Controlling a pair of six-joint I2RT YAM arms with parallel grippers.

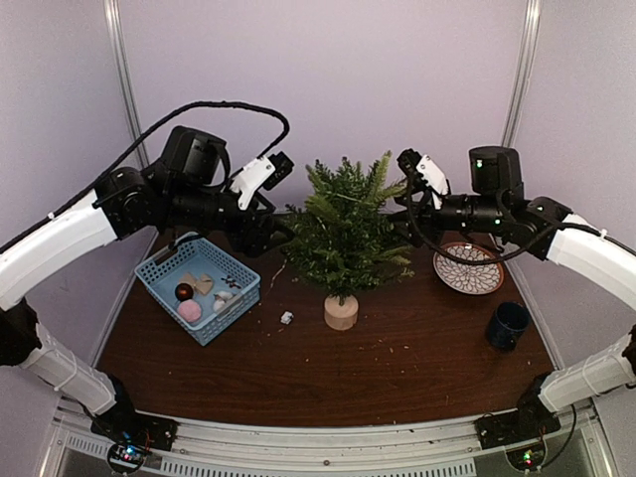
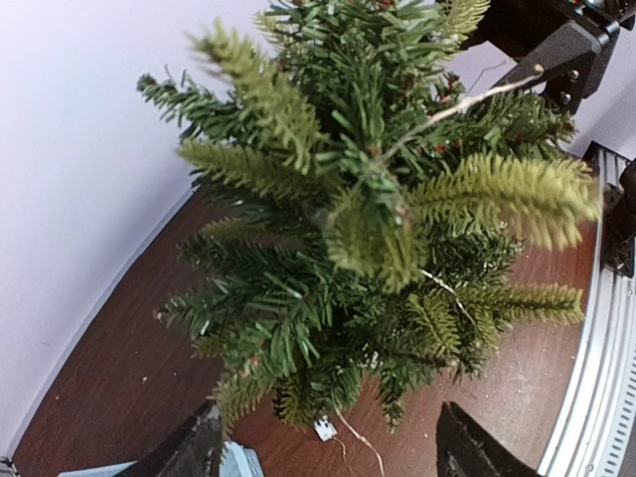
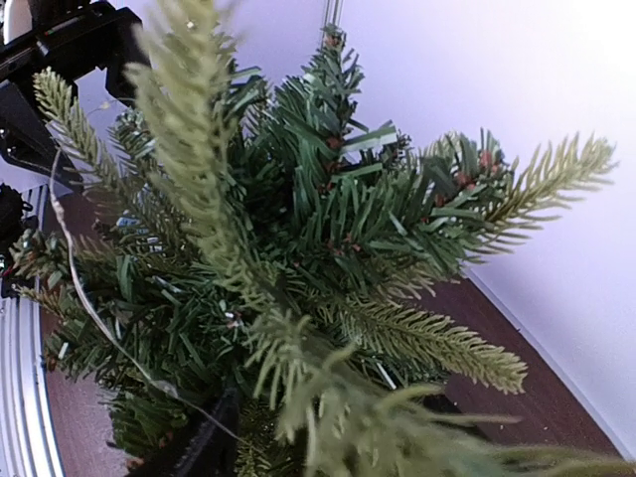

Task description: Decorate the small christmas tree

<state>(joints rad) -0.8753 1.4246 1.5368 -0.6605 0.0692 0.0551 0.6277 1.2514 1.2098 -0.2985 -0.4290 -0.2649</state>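
- The small christmas tree stands upright mid-frame, between your arms.
- Your left gripper gapes wide, holding nothing.
- Your right gripper is parted too, needles between.

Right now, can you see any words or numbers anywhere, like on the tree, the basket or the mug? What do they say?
No text can be read in any view.
Small white piece by the foot of the small christmas tree: too small to tell if anything is printed on it.
Blue basket, patterned plate, dark mug: no words or numbers show.
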